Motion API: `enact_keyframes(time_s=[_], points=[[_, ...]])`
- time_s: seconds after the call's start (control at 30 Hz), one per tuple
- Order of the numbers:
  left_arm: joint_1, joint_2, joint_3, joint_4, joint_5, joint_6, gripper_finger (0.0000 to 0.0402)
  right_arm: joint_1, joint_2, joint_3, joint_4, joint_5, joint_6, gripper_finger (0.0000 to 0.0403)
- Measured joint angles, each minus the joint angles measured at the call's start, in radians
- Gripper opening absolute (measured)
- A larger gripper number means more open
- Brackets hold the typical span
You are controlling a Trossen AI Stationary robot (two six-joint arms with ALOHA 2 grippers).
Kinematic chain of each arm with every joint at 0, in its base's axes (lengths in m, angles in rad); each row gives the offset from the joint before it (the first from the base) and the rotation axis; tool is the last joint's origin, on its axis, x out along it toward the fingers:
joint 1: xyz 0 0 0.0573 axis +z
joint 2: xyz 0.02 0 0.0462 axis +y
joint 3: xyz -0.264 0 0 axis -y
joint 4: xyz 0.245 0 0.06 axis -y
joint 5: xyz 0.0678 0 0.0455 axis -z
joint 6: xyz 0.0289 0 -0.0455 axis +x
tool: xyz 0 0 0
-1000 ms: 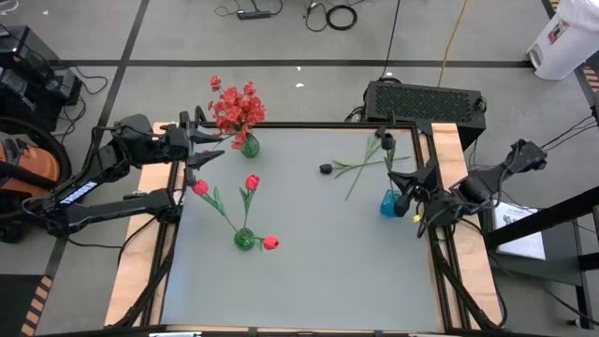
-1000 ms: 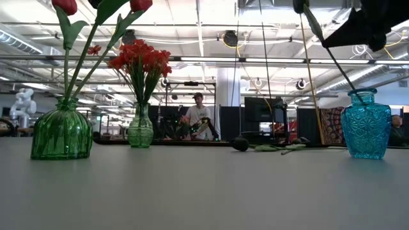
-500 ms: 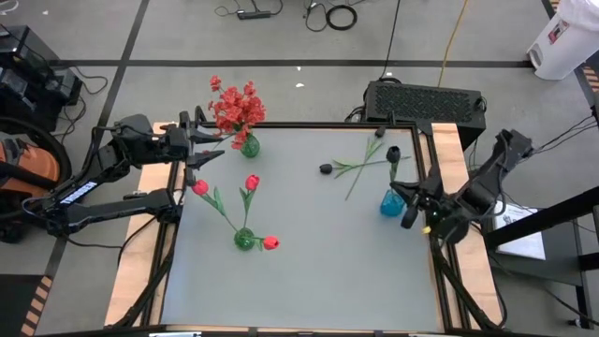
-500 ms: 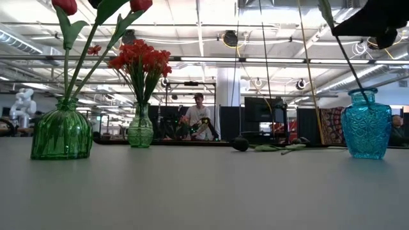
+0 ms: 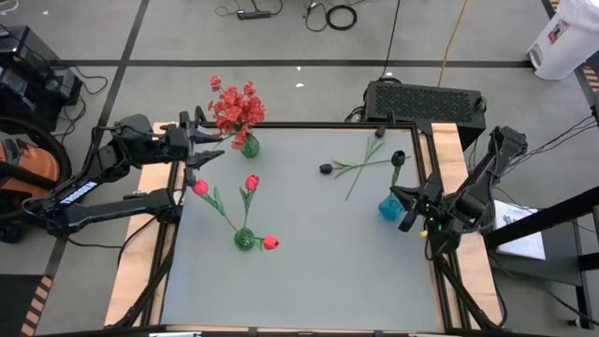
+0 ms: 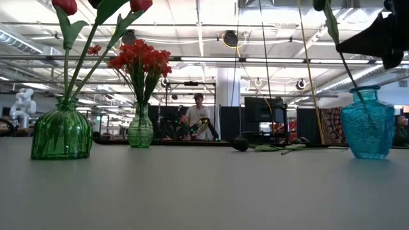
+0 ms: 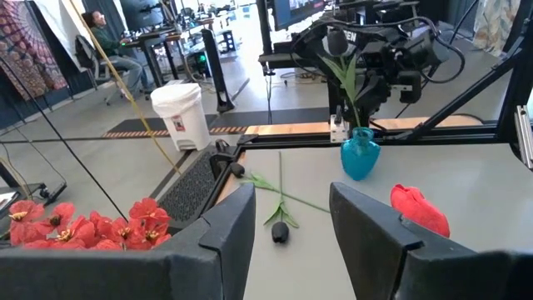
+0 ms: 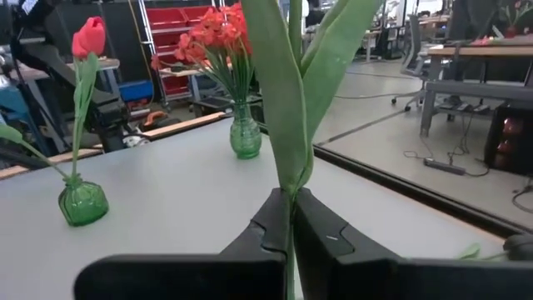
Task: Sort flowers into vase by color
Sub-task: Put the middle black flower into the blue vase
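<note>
So the right gripper (image 5: 412, 208) is sitting at the right edge of the surface (image 5: 309, 262), just beside the blue vase (image 5: 390, 204), and its fingers are pinched tight on the stem of a black-bloom flower (image 5: 397, 157). The wrist view is showing the green stem and leaves running straight up out of the closed fingers (image 8: 321, 229). The stem's lower end is sitting down inside the blue vase (image 6: 366, 131) and the long axis is leaning: in the low view it's tilting up and to the left from the vase mouth, and from above the bloom is pointing toward the far edge of the surface.

Two more black-bloom flowers (image 5: 348, 168) are lying flat and crossed on the surface behind the vase, stems pointing roughly toward the far right corner, one dark head (image 5: 325, 168) toward the middle.

The red tulip buds (image 5: 251, 182) are standing in the green vase (image 5: 244, 240) near the front left, fanning outward. The red blossom spray (image 5: 234, 105) is upright in the small green vase (image 5: 249, 145) at the far left.

The left gripper (image 5: 208, 150) is waiting at the far left edge, fingers spread apart, holding nothing.
</note>
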Motion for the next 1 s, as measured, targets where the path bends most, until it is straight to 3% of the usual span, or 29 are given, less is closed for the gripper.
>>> enact_keyframes(time_s=[0.23,0.67,0.83,1.0], points=[[0.000,0.000,0.000,0.000,0.000,0.000,0.0164,0.000,-0.013,0.000,0.047,-0.001,-0.097,0.0000],[0.000,0.000,0.000,0.000,0.000,0.000,0.0164,0.000,-0.015,0.000,0.064,-0.032,-0.126,0.0005],[0.000,0.000,0.000,0.000,0.000,0.000,0.0164,0.000,-0.017,0.000,0.082,-0.032,-0.165,0.0042],[0.000,0.000,0.000,0.000,0.000,0.000,0.0164,0.000,-0.017,0.000,0.088,-0.029,-0.184,0.0106]])
